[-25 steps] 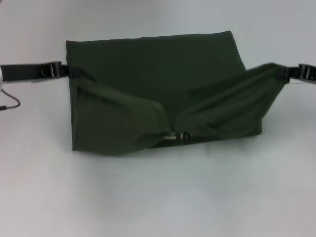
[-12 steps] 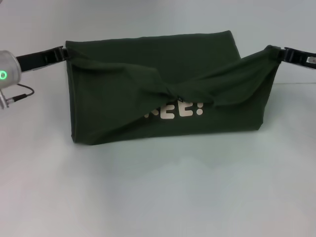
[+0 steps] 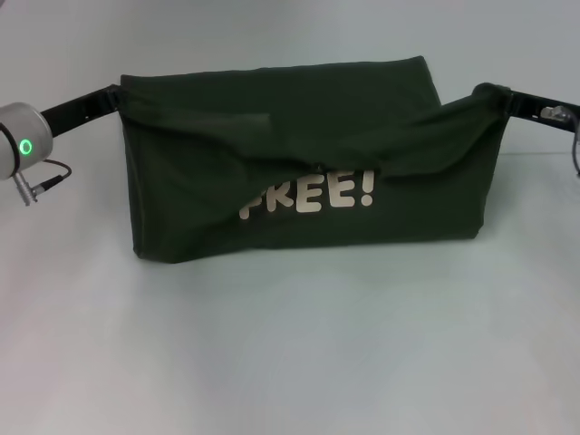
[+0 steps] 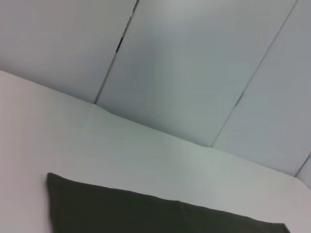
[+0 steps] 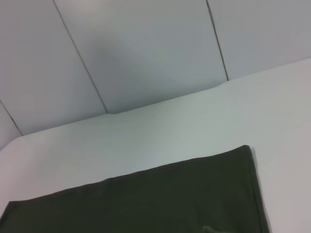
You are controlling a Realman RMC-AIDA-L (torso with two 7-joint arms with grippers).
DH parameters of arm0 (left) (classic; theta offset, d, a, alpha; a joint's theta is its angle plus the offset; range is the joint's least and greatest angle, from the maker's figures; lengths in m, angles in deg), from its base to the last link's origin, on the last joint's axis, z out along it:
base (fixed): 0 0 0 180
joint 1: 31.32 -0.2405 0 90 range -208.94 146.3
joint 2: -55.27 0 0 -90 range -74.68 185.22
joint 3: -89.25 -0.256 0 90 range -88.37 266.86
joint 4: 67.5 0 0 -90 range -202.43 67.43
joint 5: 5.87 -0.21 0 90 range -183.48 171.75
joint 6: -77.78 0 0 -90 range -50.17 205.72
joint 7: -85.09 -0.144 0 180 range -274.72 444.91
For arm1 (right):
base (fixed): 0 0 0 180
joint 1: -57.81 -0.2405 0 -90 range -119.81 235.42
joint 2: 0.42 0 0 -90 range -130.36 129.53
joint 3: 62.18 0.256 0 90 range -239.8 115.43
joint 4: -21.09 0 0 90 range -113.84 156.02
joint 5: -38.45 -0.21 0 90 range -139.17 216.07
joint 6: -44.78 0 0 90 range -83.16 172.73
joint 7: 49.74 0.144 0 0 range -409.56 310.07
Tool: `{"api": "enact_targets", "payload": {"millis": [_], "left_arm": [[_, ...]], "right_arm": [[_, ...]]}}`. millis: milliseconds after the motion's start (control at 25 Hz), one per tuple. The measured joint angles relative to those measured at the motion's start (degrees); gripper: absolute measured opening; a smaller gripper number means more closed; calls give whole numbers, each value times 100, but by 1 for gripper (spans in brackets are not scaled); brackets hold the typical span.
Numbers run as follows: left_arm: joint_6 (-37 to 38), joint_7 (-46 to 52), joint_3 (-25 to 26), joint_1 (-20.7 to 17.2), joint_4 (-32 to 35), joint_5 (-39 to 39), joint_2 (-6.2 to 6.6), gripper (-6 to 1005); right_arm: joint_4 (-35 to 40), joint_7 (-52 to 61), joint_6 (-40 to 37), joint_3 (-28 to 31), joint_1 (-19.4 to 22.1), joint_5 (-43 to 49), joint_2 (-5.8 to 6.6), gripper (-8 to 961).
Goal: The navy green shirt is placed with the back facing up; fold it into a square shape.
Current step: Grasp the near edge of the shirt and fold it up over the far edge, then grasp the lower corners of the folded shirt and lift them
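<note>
The navy green shirt [image 3: 227,236] lies across the middle of the white table, with its near layer lifted. A pale print reading "FREE!" [image 3: 308,195] shows on the exposed cloth below the lifted fold. At the shirt's left end my left gripper [image 3: 118,98] is shut on a corner of that layer. At the right end my right gripper [image 3: 497,98] is shut on the other corner, and the fabric sags between the two. In the left wrist view the shirt [image 4: 146,216] shows as a flat dark edge on the table, as it does in the right wrist view [image 5: 160,199].
The white table [image 3: 290,353] spreads wide in front of the shirt. A pale panelled wall [image 4: 194,63] rises beyond the table's far edge. A green light glows on my left arm [image 3: 25,146].
Both grippers have carried the held layer up and toward the far side. The fold has drawn back from the near edge, uncovering the full "FREE!" print.
</note>
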Motion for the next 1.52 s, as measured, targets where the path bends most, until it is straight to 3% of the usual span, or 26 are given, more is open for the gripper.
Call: {"api": "enact_targets", "payload": {"millis": [200, 560, 760, 920, 1040, 1200, 1240, 1360, 1520], "left_arm": [[-398, -231, -1, 66, -78, 120, -104, 84], [-656, -1561, 1, 113, -105, 803, -451, 90], [-1258, -2008, 0, 152, -124, 1159, -568, 93], [-1426, -1995, 27, 144, -132, 1227, -471, 214], [-906, -1880, -8, -16, -134, 1286, -305, 332], [549, -1822, -19, -360, -68, 1272, -175, 486], [799, -1830, -18, -441, -36, 1266, -162, 524], [1657, -1857, -19, -776, 229, 1158, -191, 770], [2512, -1859, -18, -1178, 503, 807, -232, 852]], "right_arm": [[-150, -275, 281, -18, -85, -192, -55, 85], [-162, -458, 626, -326, -210, -193, -266, 102], [-172, -377, 703, -576, -229, -194, -274, 290], [-110, -335, 717, -590, -193, -198, -256, 453], [65, -335, 645, -552, -102, -284, -234, 559], [499, -388, 40, -554, 285, -764, -194, 649], [622, -400, -215, -553, 419, -907, -187, 672], [877, -478, -1016, -555, 860, -1305, -174, 739], [886, -661, -2085, -581, 1398, -1610, -99, 794]]}}
